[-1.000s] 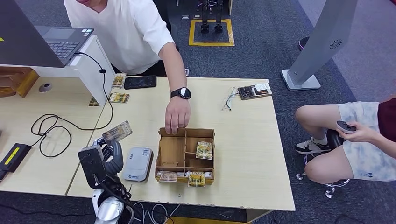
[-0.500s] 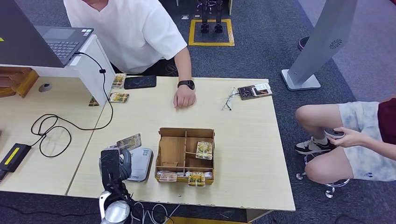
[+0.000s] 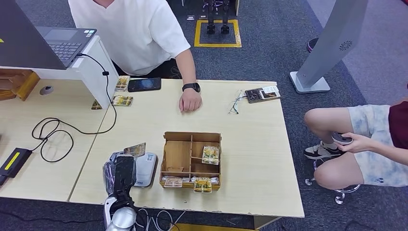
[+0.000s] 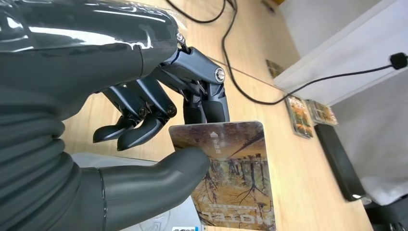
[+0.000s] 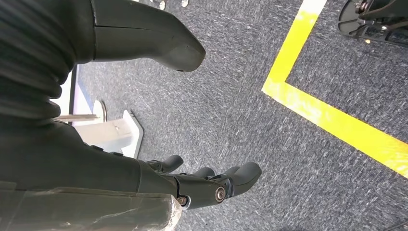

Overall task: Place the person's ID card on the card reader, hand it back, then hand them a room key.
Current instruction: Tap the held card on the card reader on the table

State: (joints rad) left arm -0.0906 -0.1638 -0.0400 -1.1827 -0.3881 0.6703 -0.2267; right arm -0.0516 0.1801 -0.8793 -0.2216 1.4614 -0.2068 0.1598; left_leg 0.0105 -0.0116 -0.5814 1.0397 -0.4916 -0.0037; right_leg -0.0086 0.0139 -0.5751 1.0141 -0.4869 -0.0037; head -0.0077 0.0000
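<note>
My left hand (image 3: 122, 168) hovers over the grey card reader (image 3: 144, 168) near the table's front edge and pinches a picture-printed card (image 3: 135, 149) between thumb and fingers. The left wrist view shows the same card (image 4: 231, 173) under the thumb (image 4: 159, 175), its printed face up. The wooden divided box (image 3: 191, 160) beside the reader holds several room key cards (image 3: 210, 155). The person in a white shirt sits across the table with a hand (image 3: 190, 101) resting flat on it. My right hand (image 5: 192, 185) hangs over grey carpet, fingers apart and holding nothing.
A black cable (image 3: 55, 134) loops left of the reader, and a black box (image 3: 14, 161) lies at the far left. A phone (image 3: 144, 84), loose cards (image 3: 122, 100) and glasses (image 3: 235, 103) lie along the far edge. A seated person (image 3: 370, 144) is to the right.
My left hand carried the card rightward and down until it sits over the reader. The person's hand withdrew from the wooden box to the table's far edge.
</note>
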